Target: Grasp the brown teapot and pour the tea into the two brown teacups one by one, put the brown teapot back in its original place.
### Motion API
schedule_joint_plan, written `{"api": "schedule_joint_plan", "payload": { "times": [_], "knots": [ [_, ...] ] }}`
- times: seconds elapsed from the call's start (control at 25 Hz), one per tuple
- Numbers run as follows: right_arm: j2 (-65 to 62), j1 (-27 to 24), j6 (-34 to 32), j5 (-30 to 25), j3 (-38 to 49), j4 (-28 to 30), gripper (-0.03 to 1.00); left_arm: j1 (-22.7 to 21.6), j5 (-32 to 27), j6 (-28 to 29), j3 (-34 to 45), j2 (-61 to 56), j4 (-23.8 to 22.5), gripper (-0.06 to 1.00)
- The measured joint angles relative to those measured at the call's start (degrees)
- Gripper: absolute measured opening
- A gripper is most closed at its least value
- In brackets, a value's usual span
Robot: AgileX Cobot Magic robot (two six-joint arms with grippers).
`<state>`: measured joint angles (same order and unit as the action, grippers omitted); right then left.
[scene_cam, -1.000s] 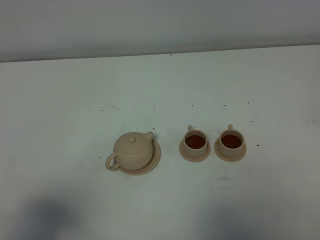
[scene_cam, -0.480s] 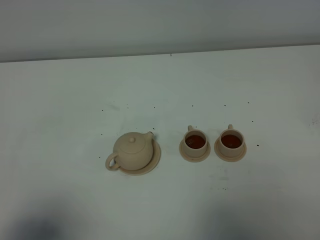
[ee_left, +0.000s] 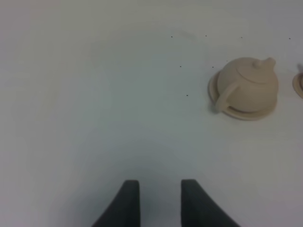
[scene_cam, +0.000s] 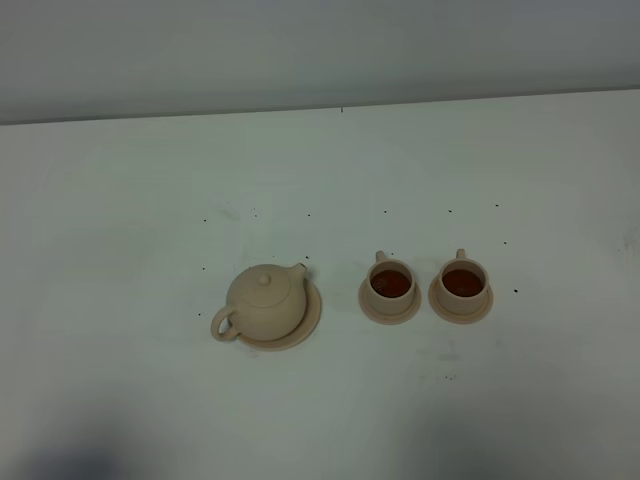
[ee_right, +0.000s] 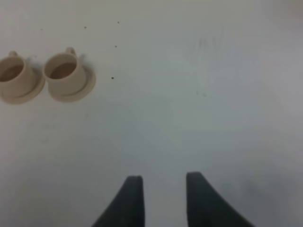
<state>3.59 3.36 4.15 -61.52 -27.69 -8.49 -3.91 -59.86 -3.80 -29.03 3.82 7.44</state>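
The brown teapot (scene_cam: pixel 263 303) (ee_left: pixel 248 84) sits upright on its wide saucer (scene_cam: pixel 310 315) (ee_left: pixel 246 114) at centre left of the white table, spout toward the cups. To its right stand two brown teacups (scene_cam: pixel 390 283) (scene_cam: pixel 463 281) on small saucers, both holding dark tea; the right wrist view shows them too (ee_right: pixel 15 78) (ee_right: pixel 63 72). No arm shows in the exterior view. My left gripper (ee_left: pixel 160 187) is open and empty, well away from the teapot. Far from the cups, my right gripper (ee_right: pixel 163 184) is open with nothing between its fingers.
The white table (scene_cam: pixel 320 400) carries small dark specks around the tea set. Its far edge meets a grey wall (scene_cam: pixel 320 50) at the back.
The dark shadows along the table's front edge have shrunk and faded toward the lower left. Teapot and cups have not moved.
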Motion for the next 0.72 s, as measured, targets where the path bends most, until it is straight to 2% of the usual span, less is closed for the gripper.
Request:
{"api": "schedule_joint_plan", "payload": {
  "times": [0.72],
  "knots": [
    [0.0, 0.0, 0.0, 0.0, 0.0, 0.0, 0.24, 0.0, 0.1, -0.1, 0.1, 0.0, 0.4, 0.24]
  ]
}}
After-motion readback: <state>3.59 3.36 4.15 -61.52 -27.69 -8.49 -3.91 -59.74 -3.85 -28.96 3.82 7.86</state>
